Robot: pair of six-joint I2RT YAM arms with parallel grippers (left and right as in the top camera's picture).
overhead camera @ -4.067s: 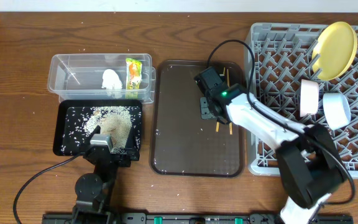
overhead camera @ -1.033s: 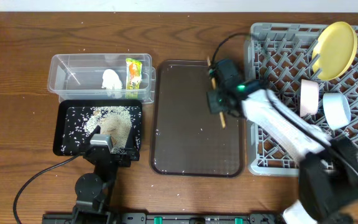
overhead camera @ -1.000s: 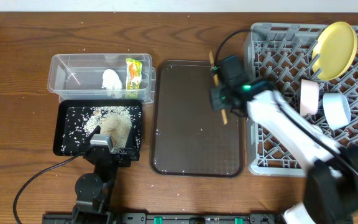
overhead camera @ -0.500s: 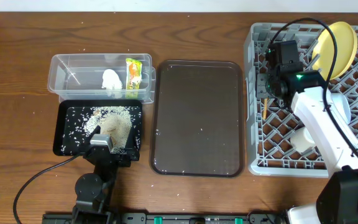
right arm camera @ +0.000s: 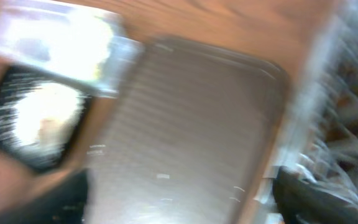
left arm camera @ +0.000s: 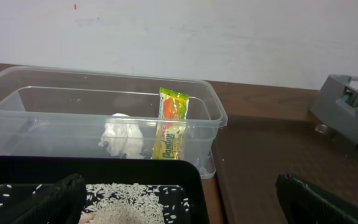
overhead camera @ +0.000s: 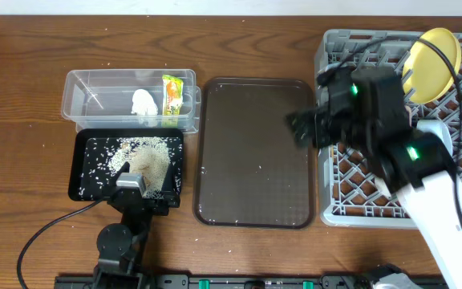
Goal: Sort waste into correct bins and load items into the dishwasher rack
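My right gripper (overhead camera: 300, 128) hangs open and empty over the seam between the brown tray and the grey dishwasher rack (overhead camera: 351, 201), blurred with motion. Its wrist view shows wide-apart jaws (right arm camera: 185, 199) above the brown tray (right arm camera: 191, 124). The yellow plate (overhead camera: 435, 52) stands in the rack's far corner, and a pale bowl (overhead camera: 435, 135) shows beside the arm. The chopsticks are hidden under the arm. My left gripper (left arm camera: 179, 211) rests open at the black tray (overhead camera: 87, 152), which holds rice (overhead camera: 144, 159). The clear tub (overhead camera: 87, 100) holds the tissue (overhead camera: 143, 103) and wrapper (overhead camera: 172, 95).
The flat brown tray (overhead camera: 239, 160) lies between the bins and the rack, with a few stray rice grains on it. The right arm's cable loops over the rack's back edge. The wood table's far edge meets a white wall (left arm camera: 179, 37).
My right gripper carried the chopsticks from the brown tray into the rack, opened there and let them go. It has now swung back left toward the brown tray. The left arm has not moved.
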